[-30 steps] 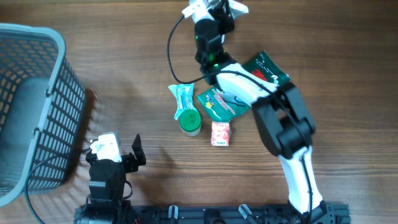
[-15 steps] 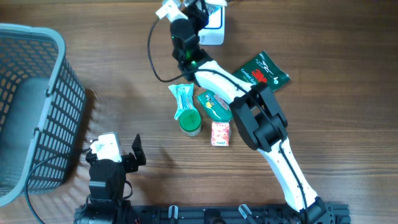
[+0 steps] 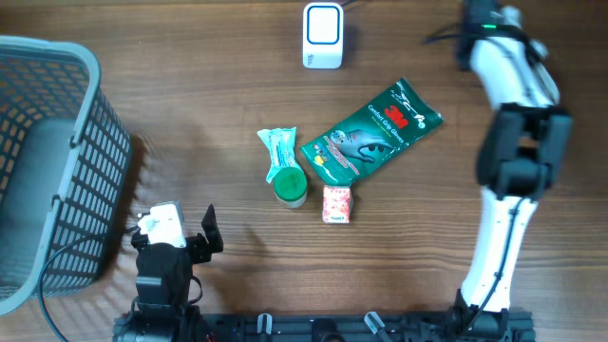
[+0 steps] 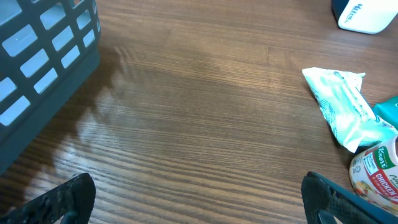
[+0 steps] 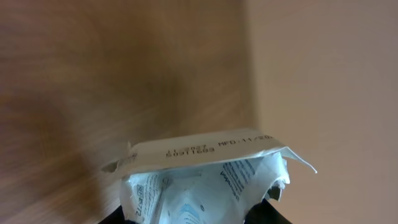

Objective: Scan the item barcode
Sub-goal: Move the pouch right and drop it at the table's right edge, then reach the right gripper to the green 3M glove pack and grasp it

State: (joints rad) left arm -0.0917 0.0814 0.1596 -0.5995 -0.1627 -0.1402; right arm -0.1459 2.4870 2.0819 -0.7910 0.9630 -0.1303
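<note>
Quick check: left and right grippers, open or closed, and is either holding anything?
Left gripper: open, holding nothing.
Right gripper: closed on a crinkled white packet with a printed date code.

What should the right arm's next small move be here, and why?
Probably release the white packet, held in the right gripper, at the table's far right. The arm is at the table's far right corner, well away from the scanner. The wrist view shows a printed date code, a small square code and other print on the packet.
</note>
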